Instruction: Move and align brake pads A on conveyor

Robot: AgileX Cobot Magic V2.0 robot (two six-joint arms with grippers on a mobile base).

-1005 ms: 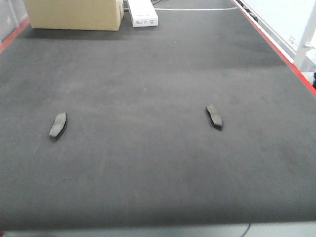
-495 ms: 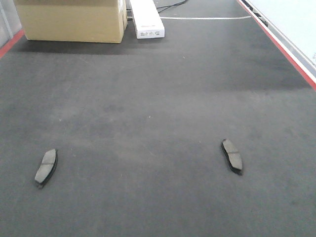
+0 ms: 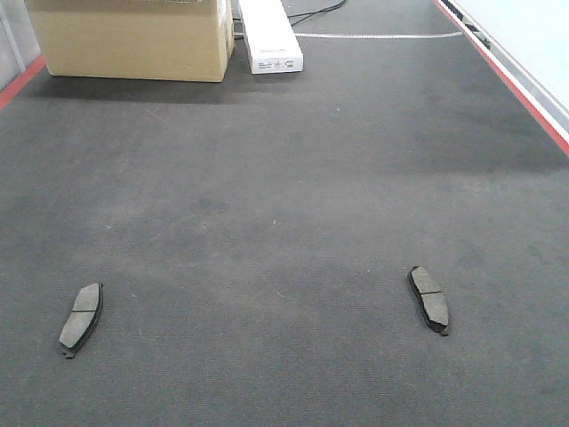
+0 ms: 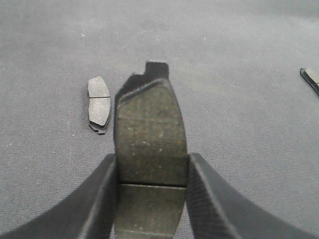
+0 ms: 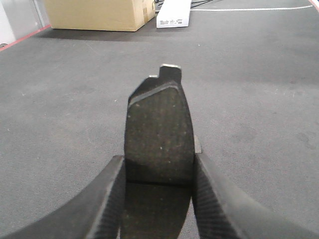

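Two brake pads lie flat on the dark conveyor (image 3: 284, 178), one at the near left (image 3: 81, 318) and one at the near right (image 3: 429, 299). Neither gripper shows in the front view. In the left wrist view my left gripper (image 4: 152, 164) is shut on a third brake pad (image 4: 149, 124), held above the belt with its end tab pointing away. A lying pad (image 4: 98, 103) sits just left of it, and another pad's edge (image 4: 310, 78) shows at the far right. My right gripper (image 5: 158, 162) is shut on a fourth brake pad (image 5: 158, 129) above the belt, with a lying pad's edge peeking out from behind it.
A cardboard box (image 3: 133, 40) and a long white box (image 3: 271, 40) stand at the far end of the belt. Red edge strips run along the right side (image 3: 533, 98) and the far left (image 3: 18, 82).
The front view has shifted: both lying pads now sit lower in the frame and look larger, and the belt's near edge has dropped out of view.
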